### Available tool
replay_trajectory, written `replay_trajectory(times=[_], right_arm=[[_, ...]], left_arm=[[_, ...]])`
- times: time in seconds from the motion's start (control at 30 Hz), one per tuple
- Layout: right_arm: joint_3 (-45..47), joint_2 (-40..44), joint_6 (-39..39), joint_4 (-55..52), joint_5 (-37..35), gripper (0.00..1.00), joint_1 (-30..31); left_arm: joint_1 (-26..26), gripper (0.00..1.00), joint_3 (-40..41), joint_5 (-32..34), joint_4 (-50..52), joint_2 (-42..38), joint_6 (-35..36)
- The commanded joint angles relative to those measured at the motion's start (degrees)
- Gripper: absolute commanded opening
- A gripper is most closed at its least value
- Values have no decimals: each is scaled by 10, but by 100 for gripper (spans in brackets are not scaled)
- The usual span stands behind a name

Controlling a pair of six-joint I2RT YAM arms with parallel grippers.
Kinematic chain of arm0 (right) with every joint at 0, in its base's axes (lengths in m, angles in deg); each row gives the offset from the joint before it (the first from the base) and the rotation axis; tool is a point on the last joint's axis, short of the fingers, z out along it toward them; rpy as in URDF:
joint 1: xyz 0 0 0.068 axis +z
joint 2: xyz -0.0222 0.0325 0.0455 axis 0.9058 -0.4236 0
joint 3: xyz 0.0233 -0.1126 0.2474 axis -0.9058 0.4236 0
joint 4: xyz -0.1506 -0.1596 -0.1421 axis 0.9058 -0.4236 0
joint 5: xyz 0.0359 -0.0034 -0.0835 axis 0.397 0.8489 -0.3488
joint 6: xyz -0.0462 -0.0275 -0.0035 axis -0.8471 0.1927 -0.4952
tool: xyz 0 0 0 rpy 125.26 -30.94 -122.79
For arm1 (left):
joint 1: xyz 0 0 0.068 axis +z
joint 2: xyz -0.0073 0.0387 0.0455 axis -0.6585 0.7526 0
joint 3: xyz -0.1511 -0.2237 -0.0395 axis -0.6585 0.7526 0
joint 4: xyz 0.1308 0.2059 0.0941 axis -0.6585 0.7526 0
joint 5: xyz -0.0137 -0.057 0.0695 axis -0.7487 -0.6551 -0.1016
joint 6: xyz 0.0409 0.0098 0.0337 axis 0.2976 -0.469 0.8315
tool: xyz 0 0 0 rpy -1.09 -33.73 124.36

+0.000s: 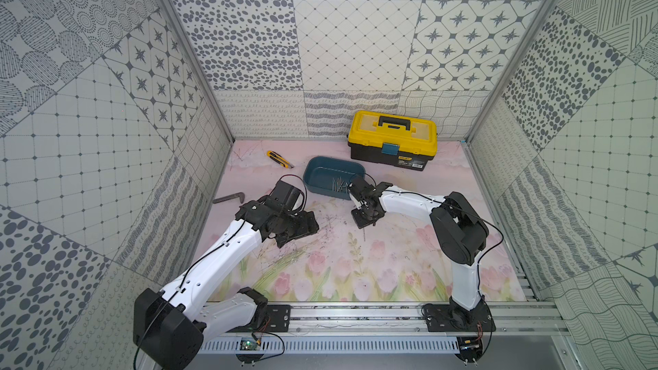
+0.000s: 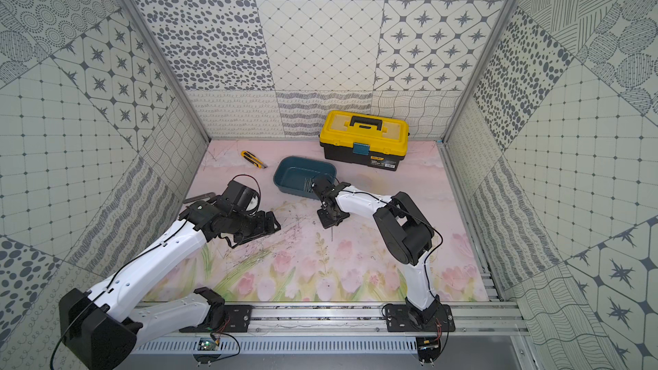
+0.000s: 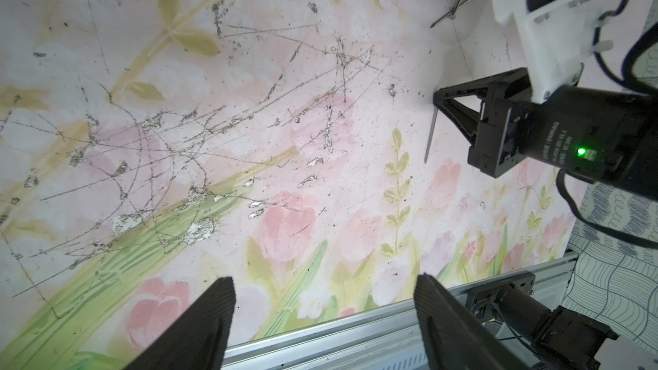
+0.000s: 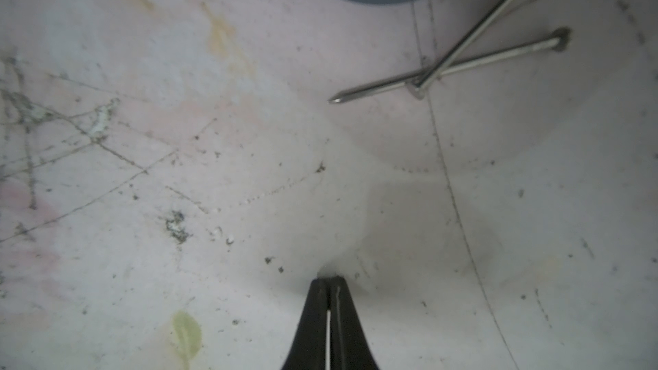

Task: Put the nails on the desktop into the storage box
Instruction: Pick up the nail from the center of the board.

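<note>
Nails (image 1: 340, 185) lie in a loose bunch on the floor of the teal storage box (image 1: 313, 172), at the end nearest the right arm; both top views show them there. The box sits on the tulip-printed desktop (image 1: 391, 243), in front of the yellow-and-black toolbox (image 1: 391, 137).

Two more nails, the crossed pair (image 4: 498, 54), lie on the desktop just beside the box's rounded corner, one resting over the other.

The right gripper (image 4: 329, 279) points down at the desktop a little in front of the box, its fingers pressed together with the tips at the surface. In the left wrist view a single nail (image 3: 431, 135) runs out from those tips along the desktop. It looks pinched by its upper end, but the contact is too small to be sure. That nail shows faintly in a top view as a thin line below the gripper (image 2: 331, 234).

The left gripper (image 3: 324, 279) hangs over the scratched middle of the desktop, well apart from the box, with its fingers spread wide and nothing between them.

A yellow utility knife (image 1: 279, 159) lies near the back wall left of the box. A dark L-shaped metal bar (image 1: 229, 198) lies by the left wall, beside the left arm.
</note>
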Motion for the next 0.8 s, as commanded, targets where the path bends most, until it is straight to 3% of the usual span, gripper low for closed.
replay_trajectory(times=[0.0,0.13,0.3,0.47,0.57,0.67,0.77], right_arm=[[22,4,0,-2,-4,0,1],[-7,49,28,-27,35,0,-9],[-53,96,73,-72,167,0,-49],[-71,117,127,-102,365,0,-95],[-72,127,158,-104,434,0,-104],[-76,151,191,-100,454,0,-106],[-89,166,196,-110,439,0,-105]], left_arm=[[4,84,5,-7,9,1,14],[4,84,11,-42,-36,5,10],[-18,84,32,-121,-176,-12,29],[-73,87,19,-120,-226,-14,197],[-90,89,18,-106,-253,-28,307],[-89,99,-3,-75,-273,-33,340],[-89,100,-40,-99,-286,-15,333]])
